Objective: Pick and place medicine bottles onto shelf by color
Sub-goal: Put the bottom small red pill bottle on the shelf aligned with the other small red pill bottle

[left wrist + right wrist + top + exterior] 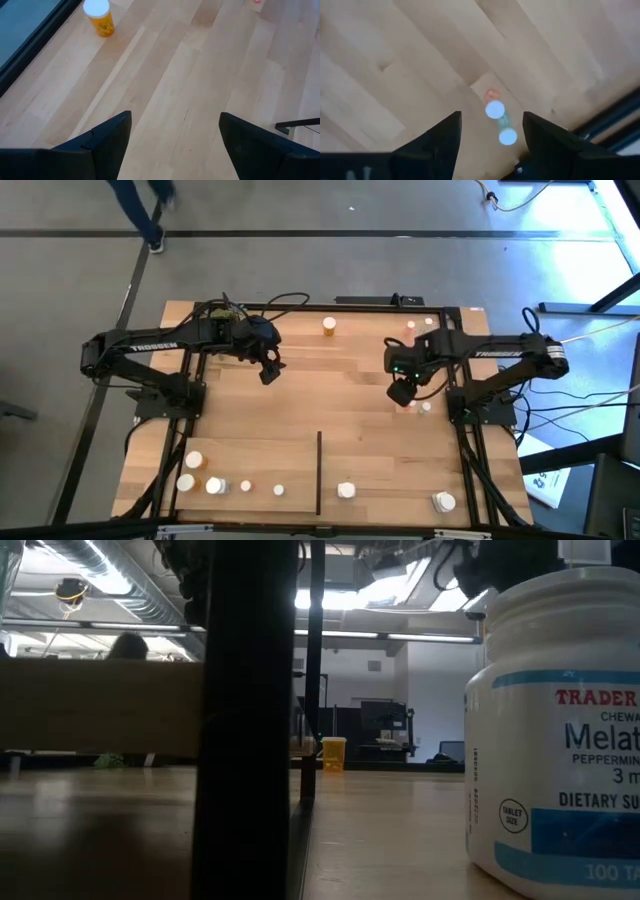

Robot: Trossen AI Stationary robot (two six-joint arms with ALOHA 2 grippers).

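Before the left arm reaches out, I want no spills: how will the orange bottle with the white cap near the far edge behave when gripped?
The orange bottle stands upright and narrow, so a sideways nudge would probably tip it. Being round, it would likely roll then. It looks like small, stiff plastic, probably light, and the open left gripper seems wide enough.

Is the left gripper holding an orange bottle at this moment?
No, the left gripper is open with only bare wood between its fingers, and the orange bottle stands apart from it on the table.

Person's legs [140, 210] on grey floor, perhaps papers [552, 480] lower right
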